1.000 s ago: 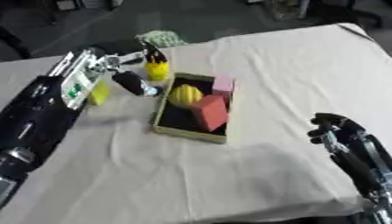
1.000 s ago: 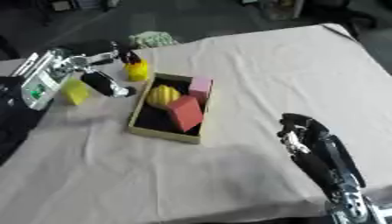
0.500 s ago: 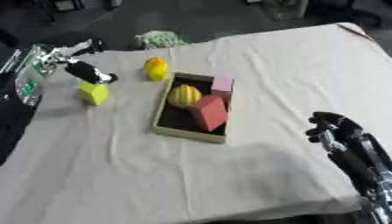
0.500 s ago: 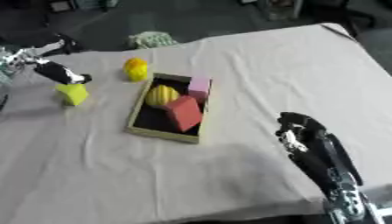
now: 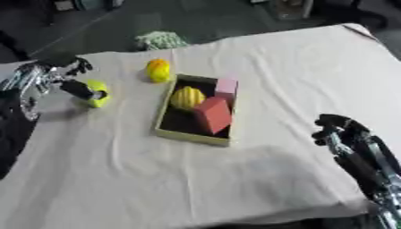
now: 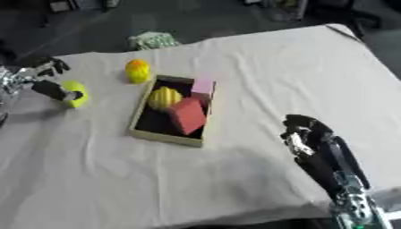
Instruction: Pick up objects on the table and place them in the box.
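On the counter covered with beige cloth stands a shallow tan box, holding a yellow ribbed ball, a red block and a pink block. The left hand touches a yellow-green object. The right hand rests at the lower right.

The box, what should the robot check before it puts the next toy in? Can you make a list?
1. Box is open and in view: ok.
2. Room left inside: ok; a yellow ball, a red block and a pink block sit at the far end and on the right, and the near left looks bare.
3. Toys still on the cloth: ok; a green toy and a yellow toy lie left of the box.
4. Left robot hand is at the green toy: ok.
5. Does it hold the green toy? No.
6. Right robot hand is away from the box: ok.
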Robot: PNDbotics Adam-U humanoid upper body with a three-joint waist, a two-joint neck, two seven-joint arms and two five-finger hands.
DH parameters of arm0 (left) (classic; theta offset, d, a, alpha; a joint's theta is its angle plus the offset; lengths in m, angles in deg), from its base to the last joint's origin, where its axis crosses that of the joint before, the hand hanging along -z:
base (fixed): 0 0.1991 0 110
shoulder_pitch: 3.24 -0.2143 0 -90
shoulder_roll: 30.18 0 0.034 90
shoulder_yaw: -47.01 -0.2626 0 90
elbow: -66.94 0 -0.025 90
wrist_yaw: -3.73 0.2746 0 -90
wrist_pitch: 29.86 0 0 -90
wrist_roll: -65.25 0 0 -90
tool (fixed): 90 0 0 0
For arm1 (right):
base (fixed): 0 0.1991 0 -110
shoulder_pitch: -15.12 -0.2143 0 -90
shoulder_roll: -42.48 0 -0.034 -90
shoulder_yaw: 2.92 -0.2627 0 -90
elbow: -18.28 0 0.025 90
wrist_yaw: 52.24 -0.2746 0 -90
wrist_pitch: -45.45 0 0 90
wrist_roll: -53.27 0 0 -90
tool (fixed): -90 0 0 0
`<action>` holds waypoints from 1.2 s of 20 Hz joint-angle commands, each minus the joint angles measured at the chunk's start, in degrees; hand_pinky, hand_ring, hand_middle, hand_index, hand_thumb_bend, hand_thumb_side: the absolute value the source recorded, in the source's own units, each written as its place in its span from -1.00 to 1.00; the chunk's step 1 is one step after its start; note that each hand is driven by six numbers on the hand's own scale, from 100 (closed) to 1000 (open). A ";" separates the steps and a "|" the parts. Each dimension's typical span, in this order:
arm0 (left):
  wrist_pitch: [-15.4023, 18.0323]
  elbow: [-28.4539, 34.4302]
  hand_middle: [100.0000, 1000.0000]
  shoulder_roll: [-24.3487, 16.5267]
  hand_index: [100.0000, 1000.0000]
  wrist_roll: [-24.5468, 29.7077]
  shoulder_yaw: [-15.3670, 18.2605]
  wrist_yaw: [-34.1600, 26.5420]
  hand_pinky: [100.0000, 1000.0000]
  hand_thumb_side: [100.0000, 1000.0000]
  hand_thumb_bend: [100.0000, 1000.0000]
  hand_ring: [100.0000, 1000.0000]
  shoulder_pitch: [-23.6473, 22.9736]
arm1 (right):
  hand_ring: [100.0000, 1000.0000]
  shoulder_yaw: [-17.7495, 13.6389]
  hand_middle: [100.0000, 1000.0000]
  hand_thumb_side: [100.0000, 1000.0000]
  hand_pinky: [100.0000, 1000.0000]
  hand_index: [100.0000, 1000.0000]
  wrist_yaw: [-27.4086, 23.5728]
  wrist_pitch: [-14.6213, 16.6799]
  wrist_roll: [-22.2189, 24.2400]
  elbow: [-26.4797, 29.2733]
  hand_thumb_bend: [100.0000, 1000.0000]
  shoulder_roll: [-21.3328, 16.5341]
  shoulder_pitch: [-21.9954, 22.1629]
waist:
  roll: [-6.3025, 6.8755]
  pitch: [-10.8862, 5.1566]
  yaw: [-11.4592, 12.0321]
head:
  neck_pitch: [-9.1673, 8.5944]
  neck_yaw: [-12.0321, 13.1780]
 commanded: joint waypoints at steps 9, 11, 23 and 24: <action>-3.25 -2.09 0.41 -0.69 0.75 -3.85 1.59 1.66 0.57 -0.16 -0.16 0.50 -0.20 | 0.24 -0.21 0.36 -0.08 0.25 0.51 0.22 -0.10 -0.28 0.69 -1.00 -0.61 -0.34 | -0.26 -0.59 0.26 | 0.26 -0.30; -3.48 -2.63 0.34 -0.40 0.72 -4.35 1.62 1.51 0.56 -0.16 -0.16 0.49 -0.44 | 0.24 -0.17 0.36 -0.08 0.25 0.51 0.20 -0.12 -0.27 0.68 -1.00 -0.61 -0.37 | -0.29 -0.58 0.31 | 0.26 -0.34; -2.41 -2.00 0.20 0.65 0.64 -6.16 0.69 -1.57 0.54 -0.19 -0.18 0.45 -0.73 | 0.24 0.02 0.35 -0.08 0.25 0.51 0.26 -0.18 -0.28 0.55 -1.00 -0.60 -0.43 | -0.38 -0.61 0.34 | 0.26 -0.44; -2.24 -1.96 0.21 0.69 0.64 -5.75 0.54 -1.66 0.55 -0.16 -0.16 0.45 -0.69 | 0.24 0.03 0.35 -0.08 0.25 0.51 0.27 -0.18 -0.28 0.55 -1.00 -0.60 -0.42 | -0.37 -0.63 0.32 | 0.26 -0.44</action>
